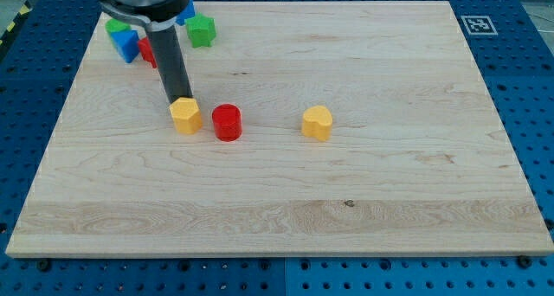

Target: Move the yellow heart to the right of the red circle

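"Yellow heart (318, 123): where is it on the board?" asks Desk.

"On the view's right of the red circle (227, 122), though well apart from it," says Photographer.

"Run it left to right."

"A blue block (124, 43) and a green block (201, 30) are clustered at the top left. Then comes the dark rod, leaning down from the top. My tip (183, 99) is at the upper edge of a yellow hexagon (185, 116) (contact can't be confirmed). After that come the circle and the heart."

"Which step is this?"

"The approach, I'd judge. The tip is on the wrong yellow block. Next it should swing round to the heart's far right side and nudge it leftward, closer to the circle."

"Is it holding anything?"

"No. It's a bare rod and grips nothing; it only pushes."
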`<action>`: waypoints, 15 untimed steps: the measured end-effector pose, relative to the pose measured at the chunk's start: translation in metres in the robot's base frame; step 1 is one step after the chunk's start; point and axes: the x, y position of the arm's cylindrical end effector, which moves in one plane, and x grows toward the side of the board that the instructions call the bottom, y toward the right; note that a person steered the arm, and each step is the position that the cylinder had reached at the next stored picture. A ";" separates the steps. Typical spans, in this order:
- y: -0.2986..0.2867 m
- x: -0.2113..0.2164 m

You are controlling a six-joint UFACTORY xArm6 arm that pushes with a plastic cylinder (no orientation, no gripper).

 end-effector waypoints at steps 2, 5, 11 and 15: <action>0.002 -0.017; 0.213 -0.019; 0.192 0.043; 0.144 0.077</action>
